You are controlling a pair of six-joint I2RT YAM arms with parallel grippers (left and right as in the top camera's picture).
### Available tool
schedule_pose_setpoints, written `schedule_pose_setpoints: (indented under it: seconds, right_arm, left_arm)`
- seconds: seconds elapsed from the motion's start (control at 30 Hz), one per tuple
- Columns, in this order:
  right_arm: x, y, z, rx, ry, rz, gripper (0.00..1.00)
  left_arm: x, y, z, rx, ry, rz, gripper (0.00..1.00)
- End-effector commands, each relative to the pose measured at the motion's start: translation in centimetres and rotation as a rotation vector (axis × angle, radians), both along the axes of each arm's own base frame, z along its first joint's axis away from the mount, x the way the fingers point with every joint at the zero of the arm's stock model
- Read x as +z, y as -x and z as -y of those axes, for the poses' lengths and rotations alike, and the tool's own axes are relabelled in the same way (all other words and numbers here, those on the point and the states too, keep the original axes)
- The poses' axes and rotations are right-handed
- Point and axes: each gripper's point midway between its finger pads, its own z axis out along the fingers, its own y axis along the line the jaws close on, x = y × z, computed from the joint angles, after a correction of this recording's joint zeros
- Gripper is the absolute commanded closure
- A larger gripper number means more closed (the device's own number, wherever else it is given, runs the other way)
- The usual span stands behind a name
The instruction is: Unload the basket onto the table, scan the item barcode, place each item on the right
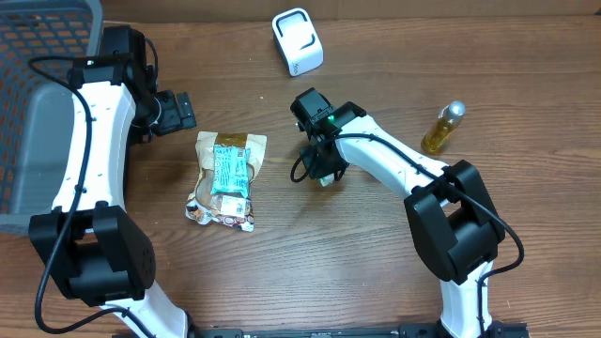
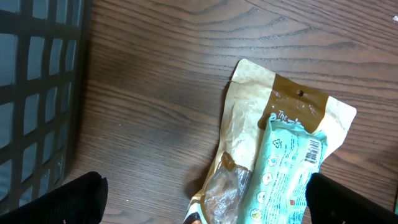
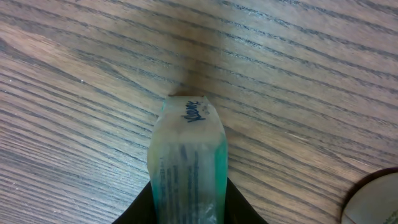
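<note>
1. Soft translucent pack (image 3: 186,155), whitish film with a green edge and a blue scrawl on its rounded end, sits clamped in the right end effector (image 1: 322,175).
2. Its long axis runs along the fingers, free end pointing away from the wrist, over the middle of the grained wooden table (image 3: 311,74).
3. Left end effector (image 1: 185,111) hangs with jaws wide apart, near a flat kraft-brown pouch (image 1: 230,144) carrying a teal barcoded packet (image 1: 230,170).
4. White rounded device (image 1: 297,41) stands at the far edge.
</note>
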Motion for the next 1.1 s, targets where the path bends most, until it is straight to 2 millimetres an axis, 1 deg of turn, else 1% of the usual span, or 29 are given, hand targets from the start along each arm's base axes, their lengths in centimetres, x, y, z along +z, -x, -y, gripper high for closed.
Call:
schedule_pose_setpoints:
  seconds: [0.0,0.77,0.83,0.93,1.07]
  right_arm:
    - [0.2,-0.06,0.02,0.002,0.004,0.011,0.77]
    - [0.2,-0.06,0.02,0.002,0.004,0.011,0.77]
    - [0.2,-0.06,0.02,0.002,0.004,0.011,0.78]
    - [0.2,-0.06,0.02,0.002,0.004,0.011,0.85]
    - [0.2,-0.07,0.02,0.002,0.004,0.011,0.91]
  left_arm:
    - [0.17,0.05,0.41,-0.024,0.003,0.003,0.0]
    - [0.17,0.05,0.41,-0.024,0.003,0.003,0.01]
    - [0.17,0.05,0.41,-0.024,0.003,0.003,0.0]
    - [0.17,0.05,0.41,-0.024,0.003,0.003,0.0]
    - [0.17,0.05,0.41,-0.024,0.003,0.003,0.0]
